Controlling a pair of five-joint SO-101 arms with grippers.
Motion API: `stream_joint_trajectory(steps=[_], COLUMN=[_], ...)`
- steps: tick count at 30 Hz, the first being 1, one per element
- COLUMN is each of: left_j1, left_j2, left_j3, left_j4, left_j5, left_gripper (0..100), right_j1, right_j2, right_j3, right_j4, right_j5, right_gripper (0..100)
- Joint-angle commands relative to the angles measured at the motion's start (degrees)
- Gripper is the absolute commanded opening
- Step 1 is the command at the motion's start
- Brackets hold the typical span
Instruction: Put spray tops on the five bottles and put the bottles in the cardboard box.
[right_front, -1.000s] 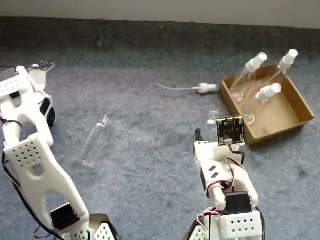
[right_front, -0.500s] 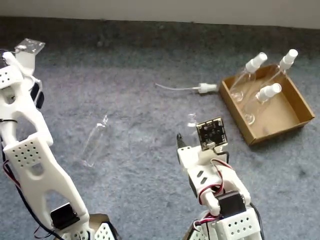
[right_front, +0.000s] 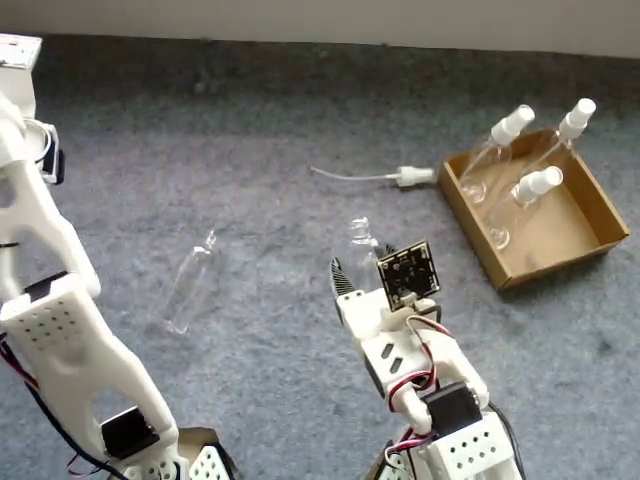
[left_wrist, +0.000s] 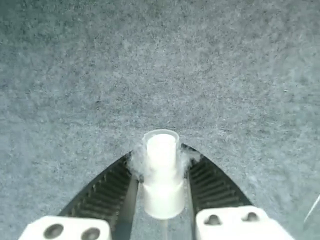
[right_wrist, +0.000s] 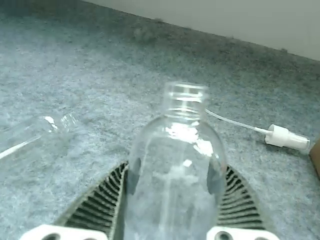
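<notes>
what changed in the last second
The right pincer, shut on the open bottle, carried it left, away from the cardboard box. The left pincer, holding a spray top, swung toward the far left corner. The lying bottle, the loose spray top and the three capped bottles in the box stayed put.

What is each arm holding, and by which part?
The left tool clamps a white plastic spray top by its sides; the right tool clamps a clear open-necked plastic bottle across its body.

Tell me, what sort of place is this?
Probably a robotics workbench: a left arm and right arm on a grey carpeted table, with a loose clear bottle and a cardboard box.
</notes>
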Motion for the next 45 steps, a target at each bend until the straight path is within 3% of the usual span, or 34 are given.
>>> stream_joint_trajectory(steps=[1, 5, 10, 26, 33, 39, 45], left_j1=[2.42, 6.64, 14.02, 43.47, 54.11, 58.42, 61.49], left_j2=[-15.34, -26.15, -37.58, -56.48, -64.48, -66.33, -66.33], left_j3=[7.96, 17.19, 23.87, 24.75, 25.01, 25.01, 25.01], left_j4=[0.62, 0.44, 0.35, -1.23, -12.22, -21.36, -24.26], left_j5=[0.79, 1.32, 11.6, 34.81, 36.66, 36.92, 36.92], left_gripper=[0, 0, 0, 0, 0, 0, 0], right_j1=[-0.57, -0.57, -0.57, -0.57, -0.66, -1.01, -1.1], right_j2=[-0.31, -0.31, -0.4, -0.4, -0.4, -0.48, -0.48], right_j3=[1.19, 3.21, 3.3, 3.38, 3.47, 9.54, 10.86], right_j4=[-5.67, -9.45, -12.7, -21.49, -23.87, -28.35, -28.44], right_j5=[0.18, 0.09, 0.09, 0.09, 0.09, 0.18, 0.18], right_gripper=[14.1, 14.1, 13.9, 13.9, 13.8, 13.8, 13.8])
